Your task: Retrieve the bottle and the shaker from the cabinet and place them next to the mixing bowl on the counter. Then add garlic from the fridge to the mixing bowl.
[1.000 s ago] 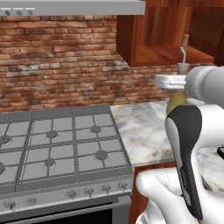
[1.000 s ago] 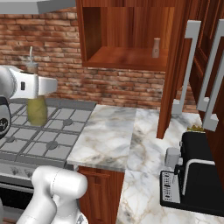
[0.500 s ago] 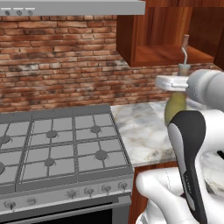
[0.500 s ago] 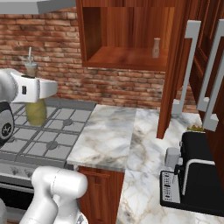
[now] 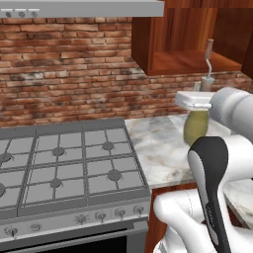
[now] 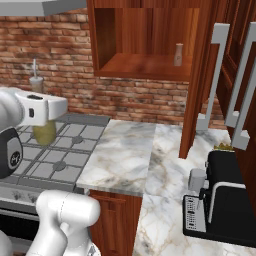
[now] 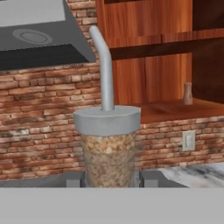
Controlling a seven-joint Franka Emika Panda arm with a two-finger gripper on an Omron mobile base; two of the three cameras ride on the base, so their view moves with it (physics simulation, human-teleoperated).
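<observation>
What worries me most is the grip. The gripper (image 5: 196, 109) is clenched on the bottle (image 5: 196, 128) high up, about the shoulder under its grey cap, and the rounded olive body hangs below the hand. On a curved surface like that, a quick swing could let the bottle pivot or slide down between the fingers (image 7: 149, 178). From the hand's own camera the two tips sit either side of the body, low in the picture, so I can't tell how much contact they have.

Second risk: the long pale spout stands well above the hand. If the arm lifts or swings sideways, that spout could clip the underside of the cabinet (image 6: 145, 65) or the range hood (image 5: 84, 7).

Third, the set-down. The bottle hangs upright in the air near where the stove (image 5: 64, 163) meets the counter (image 6: 125, 155) — one base camera puts it over marble, the other over the burners, so I can't say which. On a grate it would likely tip; it belongs on the marble next to the mixing bowl.

The shaker (image 6: 178, 55) stands on the cabinet shelf, well apart from the bottle, with its turn yet to come. A black coffee machine sits on the counter's far right.

As for pose, the forearm is bent up from the base and the hand is level, pointing at the brick wall — wrist just below and left of the cabinet opening
</observation>
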